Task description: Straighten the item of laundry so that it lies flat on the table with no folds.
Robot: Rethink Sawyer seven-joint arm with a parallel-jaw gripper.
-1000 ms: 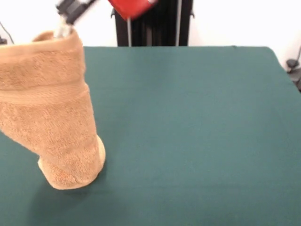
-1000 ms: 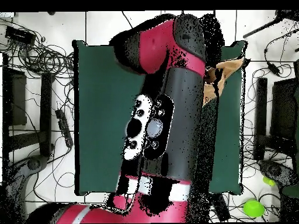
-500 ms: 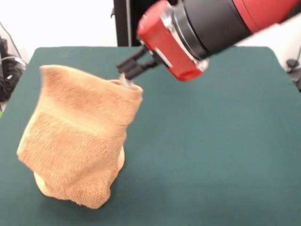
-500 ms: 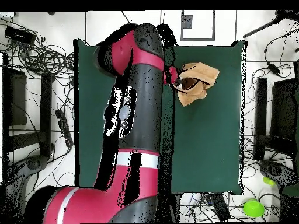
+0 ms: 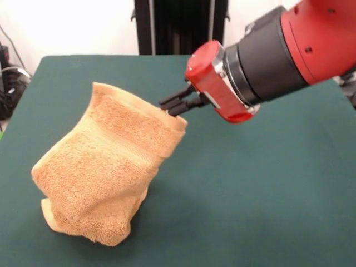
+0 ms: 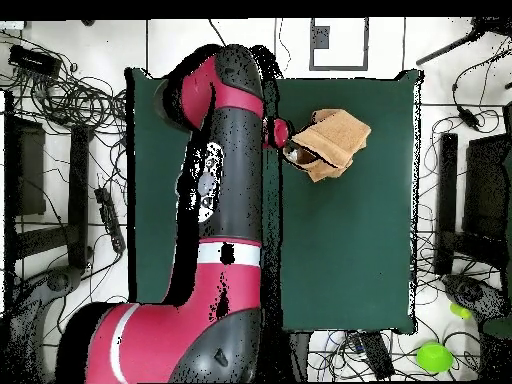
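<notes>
A golden-orange terry-cloth towel (image 5: pixel 105 167) is shown partly lifted above the dark green worktop (image 5: pixel 267 189). In the front view, its upper edge is raised and gripped at one corner by the tool (image 5: pixel 173 107), whose two dark fingers are clenched on the cloth at the towel's top right; the rest of the fabric hangs down and leftward in a slack, draped mass. The lower end of the towel is seen resting on the worktop near the picture's bottom left, where the cloth is bunched and curled under itself. A flat woven band is visible as a smoother stripe running across the terry surface below the raised edge. The arm's red and black wrist housing (image 5: pixel 261 58) is seen entering from the upper right, tilted so that the tool points leftward and slightly downward toward the towel. In the overhead view, the towel (image 6: pixel 330 143) is seen as a crumpled, roughly rectangular shape in the upper right part of the worktop (image 6: pixel 340 260), close to the far edge from the robot's base. The arm (image 6: pixel 225 200) is stretched from the picture's bottom up across the worktop's left half, and its tool end meets the towel's left side. The towel is thus shown folded and not lying flat.
</notes>
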